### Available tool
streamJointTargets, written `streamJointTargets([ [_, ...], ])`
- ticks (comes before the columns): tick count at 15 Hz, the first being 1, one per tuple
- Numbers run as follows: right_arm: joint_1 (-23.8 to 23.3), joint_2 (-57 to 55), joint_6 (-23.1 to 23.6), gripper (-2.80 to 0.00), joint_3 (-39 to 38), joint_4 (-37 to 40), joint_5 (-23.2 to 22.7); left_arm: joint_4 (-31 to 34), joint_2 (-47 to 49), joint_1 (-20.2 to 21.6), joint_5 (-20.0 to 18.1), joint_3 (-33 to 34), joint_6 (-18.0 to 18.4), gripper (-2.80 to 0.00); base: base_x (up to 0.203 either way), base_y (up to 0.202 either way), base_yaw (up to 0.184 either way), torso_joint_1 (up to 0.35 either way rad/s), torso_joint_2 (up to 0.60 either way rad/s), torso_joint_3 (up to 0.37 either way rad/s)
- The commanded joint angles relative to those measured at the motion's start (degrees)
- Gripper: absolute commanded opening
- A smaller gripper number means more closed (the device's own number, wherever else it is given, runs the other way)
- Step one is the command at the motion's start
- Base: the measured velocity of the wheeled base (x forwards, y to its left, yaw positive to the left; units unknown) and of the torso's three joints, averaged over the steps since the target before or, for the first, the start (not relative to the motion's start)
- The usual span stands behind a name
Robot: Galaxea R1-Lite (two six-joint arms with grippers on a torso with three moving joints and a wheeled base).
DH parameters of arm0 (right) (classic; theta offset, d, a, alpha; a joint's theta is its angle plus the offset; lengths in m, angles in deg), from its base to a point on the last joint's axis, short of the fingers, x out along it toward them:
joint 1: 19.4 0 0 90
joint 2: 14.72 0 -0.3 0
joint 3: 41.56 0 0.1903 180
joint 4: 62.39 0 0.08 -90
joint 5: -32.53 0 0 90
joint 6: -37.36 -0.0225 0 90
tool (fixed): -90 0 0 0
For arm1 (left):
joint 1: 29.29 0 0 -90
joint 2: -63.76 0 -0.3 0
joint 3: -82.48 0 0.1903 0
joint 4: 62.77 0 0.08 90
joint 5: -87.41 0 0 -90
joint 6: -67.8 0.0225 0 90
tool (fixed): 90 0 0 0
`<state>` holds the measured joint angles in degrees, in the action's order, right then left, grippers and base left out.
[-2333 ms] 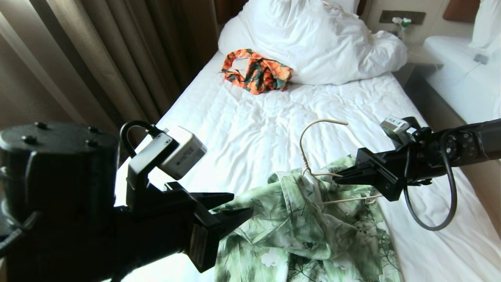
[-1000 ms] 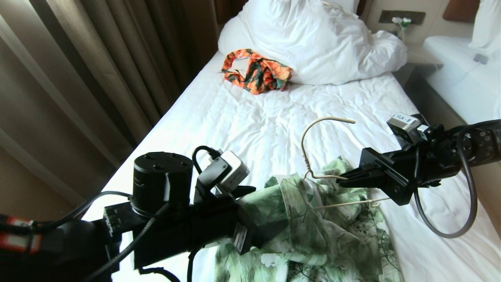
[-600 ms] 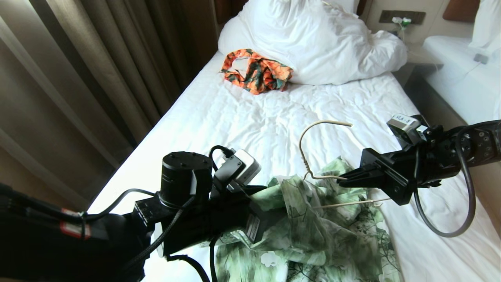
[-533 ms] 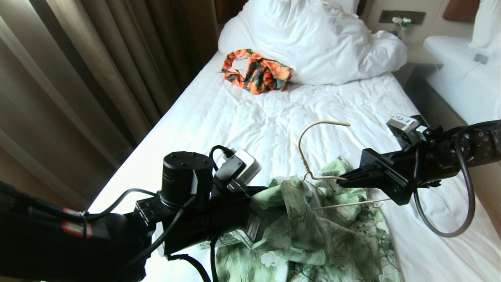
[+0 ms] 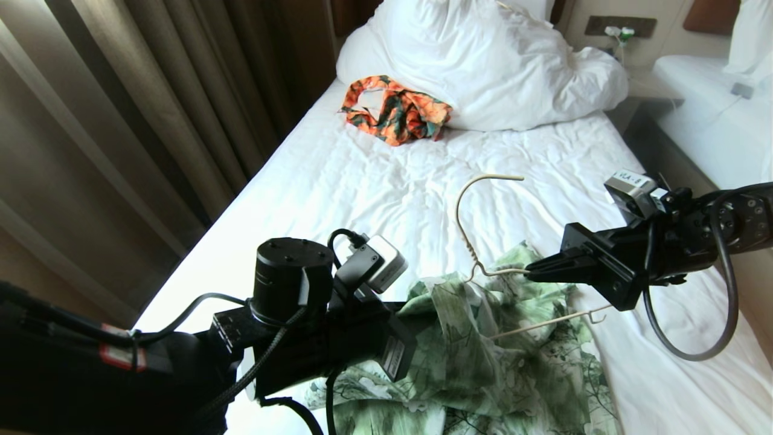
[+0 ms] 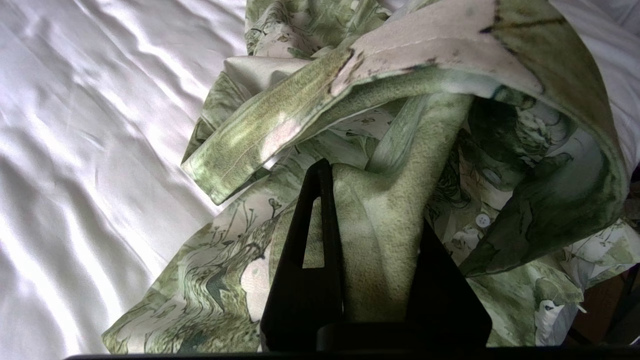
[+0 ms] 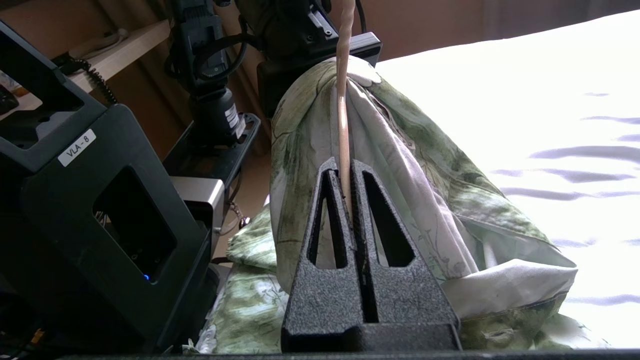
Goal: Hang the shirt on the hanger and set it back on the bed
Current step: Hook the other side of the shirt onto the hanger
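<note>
Nearest the robot, at the foot end of the single bed with its wrinkled white sheet (image 5: 374, 181), the left gripper (image 6: 370, 210) has its two black fingers pinched on a thick fold of the light green, flower-and-leaf printed short-sleeved shirt (image 5: 483, 362). The fold fills the space between the fingers, and a white button shows just beside it. The shirt lies crumpled on the sheet near the bed's foot edge, its upper part raised over the hanger. It reads as light, soft and limp cloth — it will sag, bunch and slide on a smooth wire, so a hold on a doubled edge such as the placket or collar is likely to serve better than a single layer.

Just beyond, toward the bed's right edge, the right gripper (image 7: 346, 190) is clamped tight on the thin cream-coloured wire hanger (image 5: 468, 241), gripping its upper wire close to the neck. One shoulder of the hanger is already inside the shirt; the other end juts bare. The wire is stiff but thin, and could twist in the grip if the cloth drags — a hold near the neck limits that.

Farther off, an orange-and-dark-green patterned garment (image 5: 395, 115) rests against the bunched white duvet (image 5: 483, 60) at the head end.
</note>
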<state>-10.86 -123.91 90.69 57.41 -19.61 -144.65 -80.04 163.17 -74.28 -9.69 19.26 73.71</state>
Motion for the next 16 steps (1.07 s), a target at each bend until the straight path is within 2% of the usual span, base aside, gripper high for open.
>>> streamJointTargets([
  [1, -0.3, 0.5, 0.3, -2.80, -0.3, 0.1, -0.5, -0.3, -0.2, -0.1, 0.0, -0.1, 0.0, -2.80, 0.000, 0.000, 0.000, 0.000, 0.00, 0.000],
  [2, -0.3, 0.6, 0.3, -2.80, -0.4, 0.0, -0.5, -0.3, -0.5, -0.1, -0.1, -0.1, 0.0, -2.80, 0.000, 0.000, 0.000, 0.000, 0.00, 0.000],
  [3, -0.3, 1.0, 0.4, 0.00, -0.5, 0.2, -0.5, -0.3, -0.8, -0.2, -0.1, -0.1, 0.0, -2.80, 0.000, 0.000, 0.000, 0.000, 0.00, 0.000],
  [7, -1.0, 2.3, 0.3, 0.00, -1.5, 0.7, -0.5, -0.2, -3.0, -0.7, -0.2, -0.1, -0.2, -2.80, 0.000, 0.000, 0.000, 0.000, 0.00, 0.000],
  [10, -3.5, 5.3, 0.5, 0.00, -3.2, 1.4, -0.5, 0.1, -5.6, -2.0, 0.0, 0.0, -0.4, -2.80, 0.000, 0.000, 0.000, 0.000, 0.00, 0.000],
  [14, -9.0, 9.3, 0.3, 0.00, -5.7, 2.4, 0.2, 1.0, -9.0, -3.8, 0.3, 0.0, -1.4, -2.80, 0.000, 0.000, 0.000, 0.000, 0.00, 0.000],
  [16, -13.9, 11.6, 0.3, 0.00, -5.4, 5.5, 0.3, 3.2, -10.8, -4.6, 0.3, 0.2, -1.5, -2.80, 0.000, 0.000, 0.000, 0.000, 0.00, 0.000],
])
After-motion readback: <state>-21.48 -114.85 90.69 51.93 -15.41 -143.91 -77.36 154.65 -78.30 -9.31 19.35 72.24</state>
